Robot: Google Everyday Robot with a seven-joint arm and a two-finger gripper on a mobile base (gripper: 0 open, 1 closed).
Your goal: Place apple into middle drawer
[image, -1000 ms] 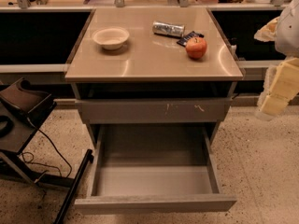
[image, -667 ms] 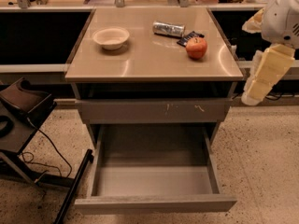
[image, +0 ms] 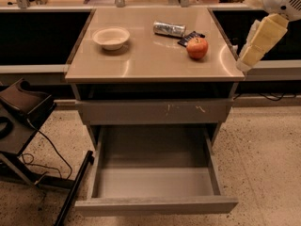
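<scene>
The red-orange apple (image: pixel 197 47) stands on the tan countertop (image: pixel 141 60), near its right edge. The middle drawer (image: pixel 155 182) is pulled out below, its smooth gray floor bare. My gripper (image: pixel 245 61) hangs at the right of the counter, pale yellow and slanted down to the left. Its tip is just off the counter's right edge, to the right of the apple and a little nearer. It holds nothing that I can see.
A white bowl (image: pixel 111 37) sits at the counter's left. A silver can (image: pixel 169 29) and a dark packet (image: pixel 190 36) lie behind the apple. The scratched gray drawer front (image: pixel 155 112) above is shut. A black stand (image: pixel 21 107) with cables is at the left.
My gripper has moved up and to the left, from beside the cabinet toward the counter's right edge. The apple and drawer have not moved.
</scene>
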